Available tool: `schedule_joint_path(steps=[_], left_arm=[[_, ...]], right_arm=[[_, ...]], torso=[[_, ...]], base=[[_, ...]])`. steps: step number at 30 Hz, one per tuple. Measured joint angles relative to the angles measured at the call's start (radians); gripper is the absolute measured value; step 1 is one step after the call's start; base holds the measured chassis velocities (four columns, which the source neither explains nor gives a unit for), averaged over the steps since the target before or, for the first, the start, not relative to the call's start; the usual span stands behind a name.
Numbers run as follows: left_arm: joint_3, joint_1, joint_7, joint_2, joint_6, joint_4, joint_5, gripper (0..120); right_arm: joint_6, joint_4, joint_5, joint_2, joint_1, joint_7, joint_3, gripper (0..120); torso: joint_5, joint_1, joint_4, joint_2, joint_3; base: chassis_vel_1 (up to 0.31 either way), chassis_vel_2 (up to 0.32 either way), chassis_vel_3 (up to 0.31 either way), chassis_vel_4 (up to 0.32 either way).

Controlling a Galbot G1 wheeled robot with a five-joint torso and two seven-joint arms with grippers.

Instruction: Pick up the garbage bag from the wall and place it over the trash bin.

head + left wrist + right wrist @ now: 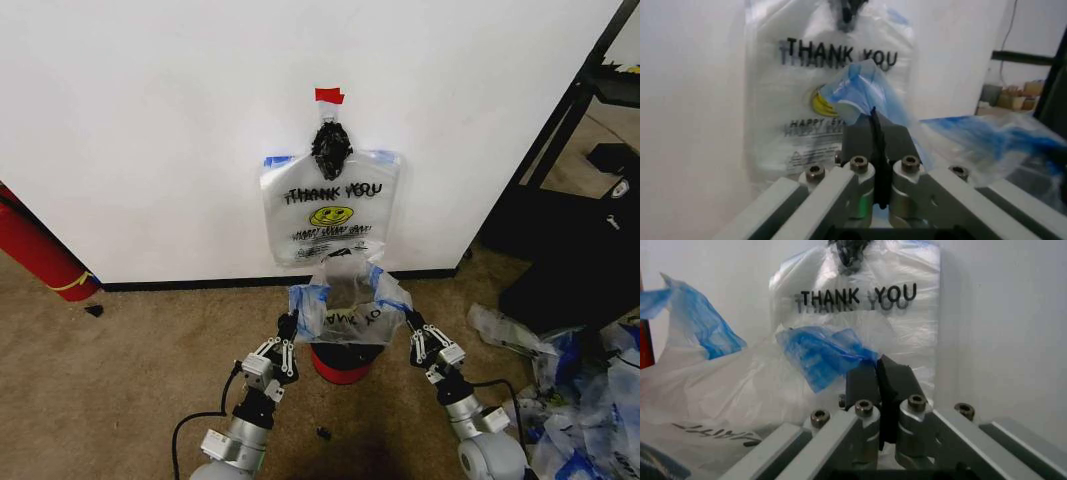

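Head view, lower centre of frame: a bag (348, 305) is stretched open between the two hands, its mouth spread side to side, directly above the bin (341, 362). The bin's red base and dark rim show just under the plastic; the bag's lower part appears to hang into or against the rim, contact not resolvable.

Left hand (287, 328) grips the bag's left edge; right hand (411, 327) grips the right edge. Both sit level with each other, flanking the bin, about equally near it.

Left wrist view: fingers (870, 134) pressed together on a blue-tinted handle (860, 87). Right wrist view: fingers (879, 374) closed on the other blue fold (819, 352).

A second printed bag (330, 208) hangs on the wall (150, 120) at frame centre, under a black clump (331, 146) and red tape (329, 96).

Judgement: the held bag's long axis runs hand to hand; the bin lies straight below its midpoint, so the move turns on lowering both hands evenly.
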Motion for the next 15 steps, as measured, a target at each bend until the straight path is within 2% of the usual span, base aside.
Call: schedule_joint_path(steps=[4, 11, 15], left_arm=[[-0.012, -0.005, -0.043, 0.008, 0.033, 0.005, 0.022, 0], [-0.013, 0.004, -0.057, 0.006, 0.040, 0.006, 0.029, 0], [-0.009, -0.016, -0.057, -0.009, 0.039, 0.041, 0.021, 0]], right_arm=[[-0.008, -0.027, 0.058, -0.023, 0.004, -0.043, -0.006, 0], [-0.026, -0.031, 0.139, -0.035, -0.002, -0.061, -0.017, 0], [-0.012, -0.030, 0.145, -0.034, 0.003, -0.090, 0.026, 0]], torso=[[0.0001, 0.000, 0.0000, 0.000, 0.000], [0.0002, 0.000, 0.0000, 0.000, 0.000], [0.0000, 0.000, 0.0000, 0.000, 0.000]], base=[[0.000, 0.000, 0.000, 0.000], [0.000, 0.000, 0.000, 0.000], [0.000, 0.000, 0.000, 0.000]])
